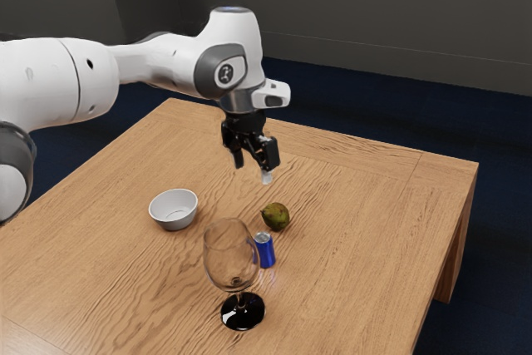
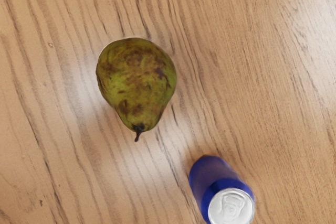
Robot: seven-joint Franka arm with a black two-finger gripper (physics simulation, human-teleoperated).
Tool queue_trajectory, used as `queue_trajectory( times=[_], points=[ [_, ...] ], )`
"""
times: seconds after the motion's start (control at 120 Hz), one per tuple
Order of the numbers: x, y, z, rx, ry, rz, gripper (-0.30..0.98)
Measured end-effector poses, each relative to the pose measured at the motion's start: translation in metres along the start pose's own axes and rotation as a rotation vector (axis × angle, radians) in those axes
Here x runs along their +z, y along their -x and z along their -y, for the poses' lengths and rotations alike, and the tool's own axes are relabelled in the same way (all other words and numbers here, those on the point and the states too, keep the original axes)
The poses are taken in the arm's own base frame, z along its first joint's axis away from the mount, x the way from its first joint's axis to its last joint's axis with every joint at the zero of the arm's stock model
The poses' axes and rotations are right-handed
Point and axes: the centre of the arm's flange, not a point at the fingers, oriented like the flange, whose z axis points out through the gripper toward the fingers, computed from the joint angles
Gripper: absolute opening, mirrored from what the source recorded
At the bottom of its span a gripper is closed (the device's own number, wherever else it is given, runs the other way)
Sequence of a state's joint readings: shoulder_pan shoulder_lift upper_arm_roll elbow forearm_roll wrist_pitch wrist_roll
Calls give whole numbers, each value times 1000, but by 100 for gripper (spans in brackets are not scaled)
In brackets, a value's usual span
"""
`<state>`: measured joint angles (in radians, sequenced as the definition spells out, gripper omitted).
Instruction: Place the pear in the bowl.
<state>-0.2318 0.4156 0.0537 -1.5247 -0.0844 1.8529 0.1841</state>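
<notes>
Gripper: black two-finger gripper (image 1: 253, 169) near the middle of the exterior view, above the table (image 1: 357, 205), fingers apart with nothing between them.
Pear: green-brown pear (image 1: 276, 216) just right of centre in the exterior view, lying on the wood below the hand, its stem (image 2: 137, 136) lying out to one side.
Soda can: blue, silver-topped can (image 1: 264, 250) upright beside the pear, a strip of bare wood between them in the wrist view.
Wine glass: clear glass on a black foot (image 1: 243, 311), lower centre of the exterior view, beyond the can from the pear.
Bowl: empty white bowl (image 1: 174, 209), left of centre in the exterior view.
Pear grip: I judge reaching and grasping to be the step in hand. I'd centre over the fat end, line the fingers up across the flanks rather than along the stem, then come straight down. Closing gently past the widest part should stop it rolling or squirting out.
Can clearance: I'd check that neither finger's path meets the can, then lift well up before crossing to the bowl.
</notes>
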Motion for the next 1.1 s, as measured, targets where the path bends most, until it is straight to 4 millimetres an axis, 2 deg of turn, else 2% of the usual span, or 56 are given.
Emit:
queue_trajectory(
  times=[0.058,0.125,0.208,0.292,0.442,0.808,1.1],
  points=[
    [22,-10,-9,13,-2,3,66],
    [41,-18,-10,19,-15,-6,66],
    [60,-32,-3,19,-40,-32,67],
    [76,-39,13,-2,-62,-44,67],
    [102,-46,15,-13,-77,-44,67],
    [121,-55,9,-35,-83,-53,67],
    [140,-56,15,-60,-82,-35,67]
  ],
)
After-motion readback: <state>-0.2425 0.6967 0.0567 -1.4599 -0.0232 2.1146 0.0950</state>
